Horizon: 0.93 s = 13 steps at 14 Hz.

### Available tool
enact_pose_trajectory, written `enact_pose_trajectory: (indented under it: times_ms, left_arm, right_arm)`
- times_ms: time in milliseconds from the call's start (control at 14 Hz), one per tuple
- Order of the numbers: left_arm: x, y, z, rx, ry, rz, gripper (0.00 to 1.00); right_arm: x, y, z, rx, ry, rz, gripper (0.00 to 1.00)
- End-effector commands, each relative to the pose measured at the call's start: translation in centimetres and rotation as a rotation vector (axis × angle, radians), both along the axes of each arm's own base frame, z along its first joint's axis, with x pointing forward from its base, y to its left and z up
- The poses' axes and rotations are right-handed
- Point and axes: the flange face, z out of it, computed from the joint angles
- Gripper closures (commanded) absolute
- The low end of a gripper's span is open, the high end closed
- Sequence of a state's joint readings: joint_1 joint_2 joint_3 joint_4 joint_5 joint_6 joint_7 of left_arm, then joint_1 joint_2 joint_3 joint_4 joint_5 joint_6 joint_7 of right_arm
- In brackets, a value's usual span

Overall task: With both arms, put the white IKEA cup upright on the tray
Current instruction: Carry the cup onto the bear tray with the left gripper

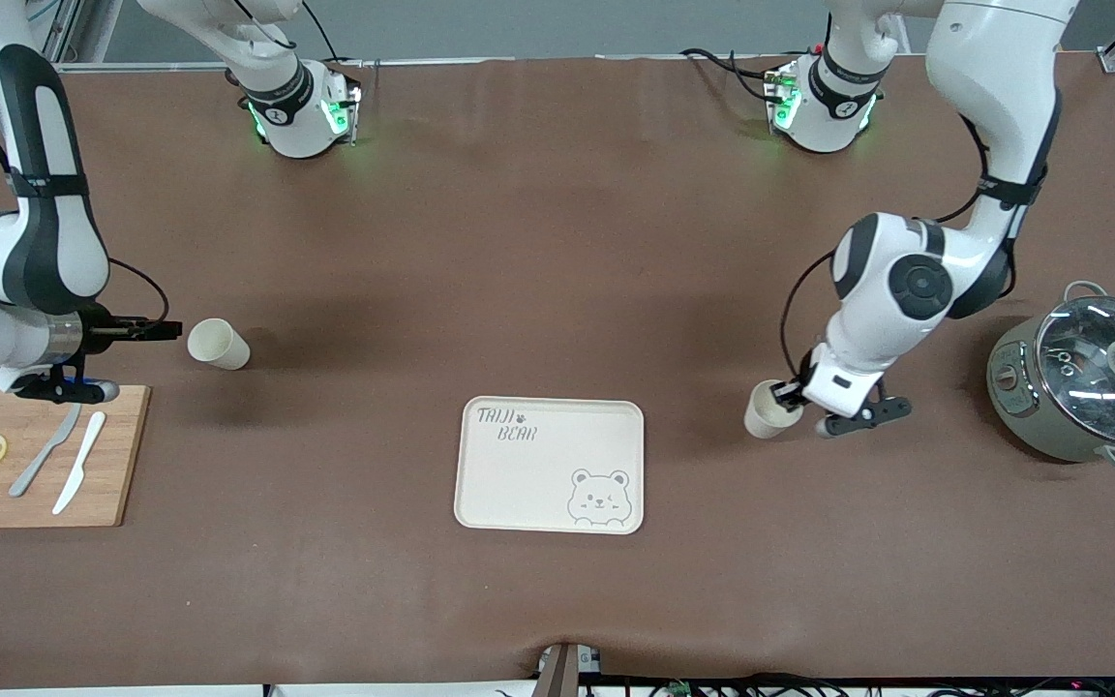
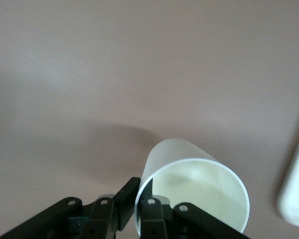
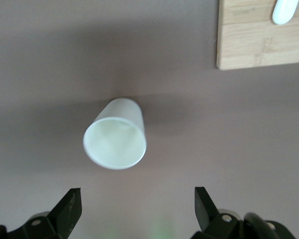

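Beside the tray, the left gripper pinches one tipped cup's rim with closed fingers — the right gripper faces another cup, fingers spread wide, holding nothing.

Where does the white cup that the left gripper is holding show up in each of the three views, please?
Front view: the held cup is tilted in the left gripper, beside the tray toward the left arm's end.
Left wrist view: the cup fills the lower middle, its rim pinched.
Right wrist view: not in it; that cup is another.
Shared landmark: the tray's edge in the left wrist view.
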<state>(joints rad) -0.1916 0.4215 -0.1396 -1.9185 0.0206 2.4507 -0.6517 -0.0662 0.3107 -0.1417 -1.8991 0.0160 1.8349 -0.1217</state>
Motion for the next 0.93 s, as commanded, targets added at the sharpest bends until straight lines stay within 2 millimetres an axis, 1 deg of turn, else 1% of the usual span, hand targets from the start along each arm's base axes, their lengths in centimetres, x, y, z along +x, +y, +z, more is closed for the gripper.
enact_pose_trajectory:
  times_ms: [0, 71, 143, 214, 286, 357, 429, 500, 571, 643, 714, 786, 857]
  left_arm:
    - [2.3, -7.3, 0.0, -0.009, 0.032, 0.071, 1.0]
    - [2.8, -9.3, -0.4, -0.013, 0.044, 0.089, 1.0]
    - [3.2, -11.1, -0.5, -0.021, 0.04, 0.111, 1.0]
    - [3.3, -12.8, -1.0, -0.03, 0.039, 0.134, 1.0]
    - [3.1, -14.4, -1.2, -0.037, 0.036, 0.137, 1.0]
    - [3.1, -15.3, -1.4, -0.045, 0.036, 0.142, 1.0]
    - [3.5, -15.7, -1.9, -0.053, 0.039, 0.165, 1.0]
    - [3.5, -17.1, -2.3, -0.061, 0.037, 0.186, 1.0]
    - [3.2, -19.0, -2.8, -0.067, 0.032, 0.192, 1.0]
    - [3.2, -19.8, -3.3, -0.07, 0.032, 0.199, 1.0]
    - [3.0, -20.5, -3.8, -0.073, 0.031, 0.194, 1.0]
    - [3.0, -20.5, -4.4, -0.075, 0.033, 0.196, 1.0]
    - [2.7, -21.0, -5.0, -0.077, 0.032, 0.191, 1.0]
  right_arm:
    - [-2.4, 0.4, -1.6, 0.001, -0.04, 0.014, 0.09]
    - [-2.7, 0.5, -2.3, -0.001, -0.048, 0.016, 0.17]
    - [-3.1, 0.6, -3.1, -0.002, -0.055, 0.016, 0.2]
    - [-3.4, 0.6, -3.7, -0.005, -0.064, 0.015, 0.26]
    - [-3.7, 0.6, -4.3, -0.006, -0.067, 0.016, 0.34]
    - [-3.9, 0.7, -5.0, -0.008, -0.074, 0.016, 0.34]
    - [-4.1, 0.8, -5.7, -0.012, -0.092, 0.02, 0.37]
    - [-4.3, 0.8, -6.2, -0.016, -0.109, 0.019, 0.42]
    - [-4.5, 0.9, -6.6, -0.019, -0.121, 0.021, 0.5]
    - [-4.6, 1.2, -6.9, -0.019, -0.123, 0.023, 0.71]
    - [-4.6, 1.1, -7.0, -0.019, -0.121, 0.021, 1.0]
    - [-4.5, 1.3, -6.9, -0.019, -0.121, 0.024, 1.0]
    - [-4.4, 1.2, -6.8, -0.019, -0.124, 0.021, 1.0]
